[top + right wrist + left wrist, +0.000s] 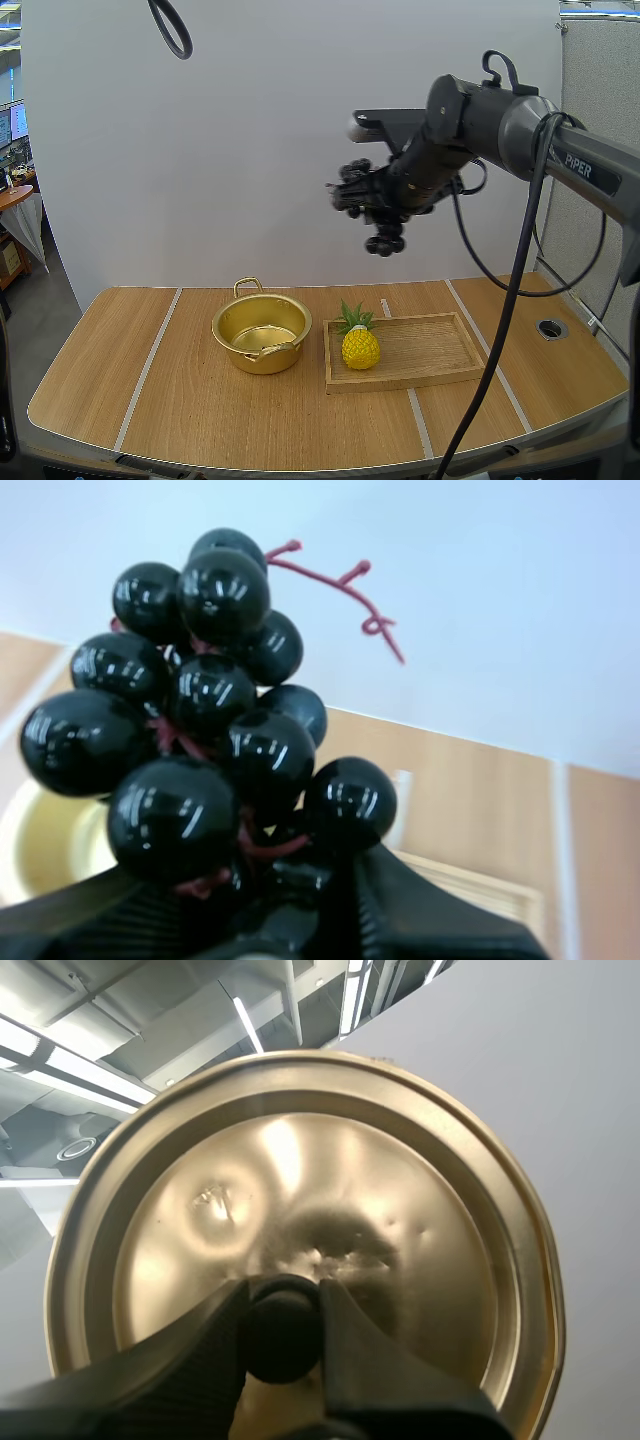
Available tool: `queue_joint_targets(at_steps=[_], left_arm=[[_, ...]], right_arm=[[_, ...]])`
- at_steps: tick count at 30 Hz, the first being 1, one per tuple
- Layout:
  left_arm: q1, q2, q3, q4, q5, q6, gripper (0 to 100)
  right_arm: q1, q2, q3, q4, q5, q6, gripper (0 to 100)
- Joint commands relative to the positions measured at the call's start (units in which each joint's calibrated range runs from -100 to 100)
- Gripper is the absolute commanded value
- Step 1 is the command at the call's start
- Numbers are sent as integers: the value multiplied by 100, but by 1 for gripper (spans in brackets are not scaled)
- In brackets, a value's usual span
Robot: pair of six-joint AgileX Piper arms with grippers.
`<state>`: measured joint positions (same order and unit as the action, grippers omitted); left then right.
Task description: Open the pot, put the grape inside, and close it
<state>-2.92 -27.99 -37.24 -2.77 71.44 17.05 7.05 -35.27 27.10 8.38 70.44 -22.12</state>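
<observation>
You see gold pot [262, 335] uncovered, upright on table [100, 390]. Gold lid [300, 1190] off pot, its black knob pinched in left gripper [283, 1305]. Glossy black grape bunch [210, 730], red stem, clamped in right gripper [285, 885], high above table.

You'll see the pot [262, 333] as gold-coloured metal, polished bright inside and out. Its lid [300, 1190] is the same yellow metal, glossy and mirror-like, with small dents and scuffs near the middle; its knob [283, 1338] is matt black. The grapes [210, 720] are jet black, highly glossy and plastic-looking, on a thin dull-red stem [340, 585]. The fingers [190, 1370] of your left gripper [283, 1302] are matt black with fine ribbing. The tray [435, 347] is pale wood, matt, with visible grain. The pineapple [360, 347] has a bumpy yellow skin that looks like plastic. The table [120, 380] is smooth wood-grain with a soft sheen.
</observation>
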Motion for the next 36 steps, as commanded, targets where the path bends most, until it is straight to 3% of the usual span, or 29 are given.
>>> queue_joint_targets(at_steps=[1, 8, 13, 36], left_arm=[[-21, -14, -44, 79, -217, -31, 0], [-21, -14, -44, 79, -217, -31, 0], [-21, -14, -44, 79, -217, -31, 0], [-21, -14, -44, 79, -217, -31, 0]], right_arm=[[352, -50, -96, 106, -64, -55, 0], [1055, 429, -96, 106, -351, -55, 0], [1316, 991, -96, 83, -768, -55, 0], [1345, 3570, -306, -221, -2088, -55, 0]])
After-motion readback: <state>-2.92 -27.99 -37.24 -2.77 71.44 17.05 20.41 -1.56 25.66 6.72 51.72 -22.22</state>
